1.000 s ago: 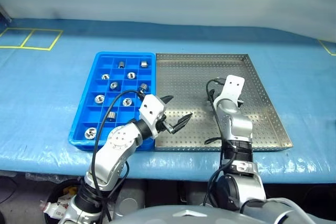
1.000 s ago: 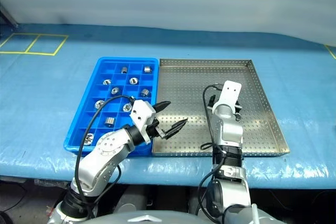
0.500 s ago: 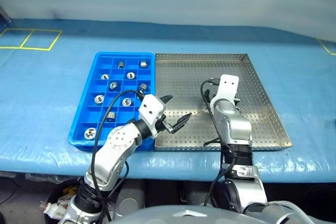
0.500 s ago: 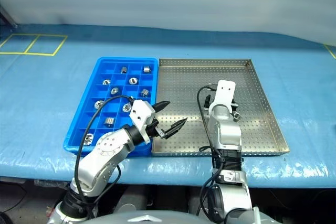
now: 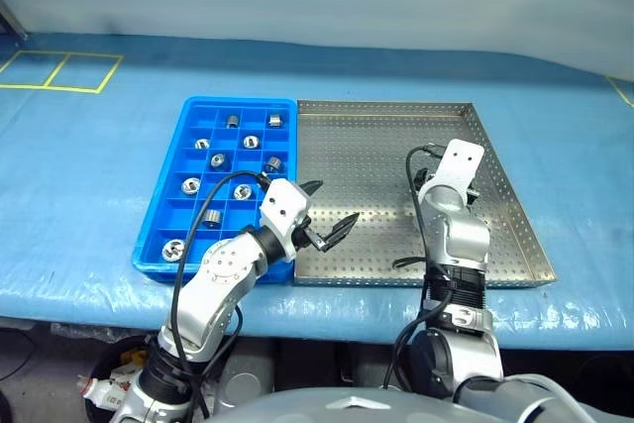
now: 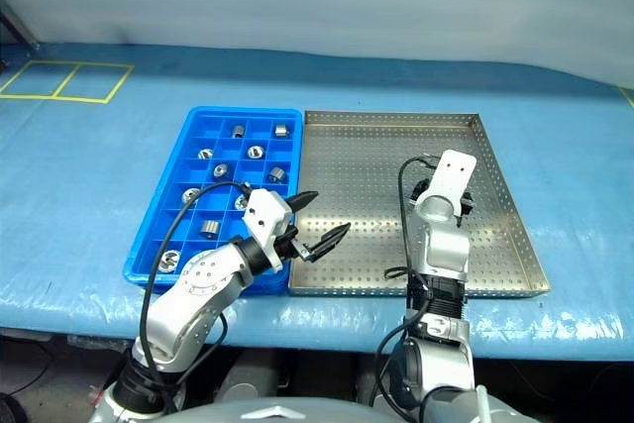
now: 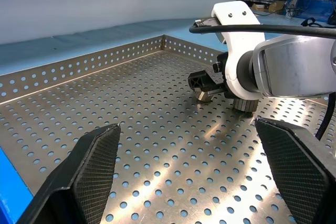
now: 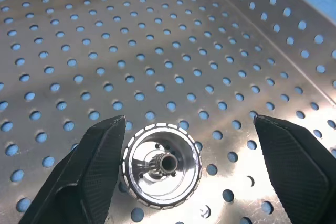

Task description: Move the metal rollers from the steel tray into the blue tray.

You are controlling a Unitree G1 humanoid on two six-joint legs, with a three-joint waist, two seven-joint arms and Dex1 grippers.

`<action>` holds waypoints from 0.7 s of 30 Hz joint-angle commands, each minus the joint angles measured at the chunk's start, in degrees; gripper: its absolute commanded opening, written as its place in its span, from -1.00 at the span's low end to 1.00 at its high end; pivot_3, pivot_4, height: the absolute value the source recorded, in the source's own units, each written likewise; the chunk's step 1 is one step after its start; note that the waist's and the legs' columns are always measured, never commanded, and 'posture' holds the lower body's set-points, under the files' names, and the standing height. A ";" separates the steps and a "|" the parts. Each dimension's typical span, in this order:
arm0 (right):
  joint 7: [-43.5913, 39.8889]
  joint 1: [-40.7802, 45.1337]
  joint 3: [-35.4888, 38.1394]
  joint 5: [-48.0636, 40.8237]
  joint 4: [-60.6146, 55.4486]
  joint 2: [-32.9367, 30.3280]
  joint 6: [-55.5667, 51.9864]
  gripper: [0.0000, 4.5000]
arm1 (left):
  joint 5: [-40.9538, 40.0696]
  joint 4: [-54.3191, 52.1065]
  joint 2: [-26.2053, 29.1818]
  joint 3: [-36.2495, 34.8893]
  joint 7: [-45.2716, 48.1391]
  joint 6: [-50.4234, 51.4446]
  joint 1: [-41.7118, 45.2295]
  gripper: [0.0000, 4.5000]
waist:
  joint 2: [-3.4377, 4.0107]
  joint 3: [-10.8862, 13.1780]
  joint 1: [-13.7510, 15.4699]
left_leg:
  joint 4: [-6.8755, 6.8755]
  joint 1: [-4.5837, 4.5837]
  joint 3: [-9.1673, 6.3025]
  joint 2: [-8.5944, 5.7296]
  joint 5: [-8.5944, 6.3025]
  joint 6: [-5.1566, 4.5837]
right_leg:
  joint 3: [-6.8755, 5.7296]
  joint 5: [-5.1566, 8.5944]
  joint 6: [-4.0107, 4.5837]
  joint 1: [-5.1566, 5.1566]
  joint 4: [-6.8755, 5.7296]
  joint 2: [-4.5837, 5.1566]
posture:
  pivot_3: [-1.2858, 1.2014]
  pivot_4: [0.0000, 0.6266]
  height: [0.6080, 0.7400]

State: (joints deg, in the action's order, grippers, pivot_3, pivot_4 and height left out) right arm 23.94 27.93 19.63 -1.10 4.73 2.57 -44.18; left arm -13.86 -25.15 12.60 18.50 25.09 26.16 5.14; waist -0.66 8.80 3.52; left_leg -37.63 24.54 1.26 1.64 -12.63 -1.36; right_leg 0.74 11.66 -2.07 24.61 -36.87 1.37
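Note:
The steel tray [image 5: 376, 146] lies to the right of the blue tray [image 5: 157, 220], rims touching. Several metal rollers [image 5: 217, 159] sit in separate compartments of the blue tray. One knurled roller [image 8: 161, 163] stands on the steel tray's perforated floor between the fingers of my right gripper [image 8: 191, 174], close against one finger [image 8: 89, 166] and well apart from the other. That gripper is open, over the tray's right half, under its white wrist [image 5: 461, 163]. My left gripper [image 5: 337, 202] hovers open and empty over the steel tray's near left part. From there I see the roller [image 7: 244, 103] under my right hand.
The trays rest on a blue cloth-covered table. Yellow tape outlines [image 5: 59, 71] mark the cloth at the back left, and another yellow line [image 5: 619, 91] runs at the far right. The table's front edge runs just below the trays.
My right hand has shifted to the right across the steel tray, after a small drift to the left. The left arm has kept still.

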 commanded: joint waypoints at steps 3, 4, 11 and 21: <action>-2.81 1.38 -0.48 -2.24 0.90 -0.44 0.23 0.26 | 0.03 -1.16 -0.20 -0.21 0.11 -0.68 0.29 1.00 | 0.00 0.00 0.00 | 0.00 0.00 0.00 0.00 0.00 0.00 | 0.02 0.00 -0.01 0.00 0.01 0.01 | 0.24 -0.52 1.00; -3.05 1.27 -0.89 -2.18 0.99 -0.51 0.40 0.14 | 0.02 -1.13 -0.23 -0.21 0.10 -0.68 0.30 1.00 | 0.00 0.00 0.01 | 0.00 0.00 -0.01 -0.01 0.00 0.00 | 0.02 0.00 -0.01 0.00 0.01 0.01 | 0.24 -0.52 1.00; -4.17 0.61 -2.80 -1.40 0.03 -0.92 0.65 -0.24 | 0.02 -1.16 -0.25 -0.19 0.02 -0.64 0.14 1.00 | 0.01 0.01 0.01 | 0.00 0.00 -0.01 0.00 0.00 0.00 | 0.02 0.00 -0.01 0.00 0.01 0.01 | 0.24 -0.52 1.00; -22.39 -0.88 -23.22 -1.99 -14.71 -6.69 -4.21 -0.24 | -0.34 -2.23 -0.91 -3.32 -1.71 -3.33 -1.88 1.00 | 0.08 0.05 -0.11 | 0.07 0.01 -0.03 0.02 0.00 0.00 | 0.03 0.01 0.01 0.06 0.02 0.00 | 0.24 -0.52 1.00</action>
State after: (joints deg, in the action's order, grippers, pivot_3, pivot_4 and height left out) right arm 5.23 26.61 0.08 -2.63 -5.04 -3.44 -47.36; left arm -13.92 -25.15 11.81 16.69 23.68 25.10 3.34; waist -0.59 8.85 3.41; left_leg -37.55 24.55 1.22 1.66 -12.64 -1.36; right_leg 0.75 11.68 -2.05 24.67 -36.85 1.37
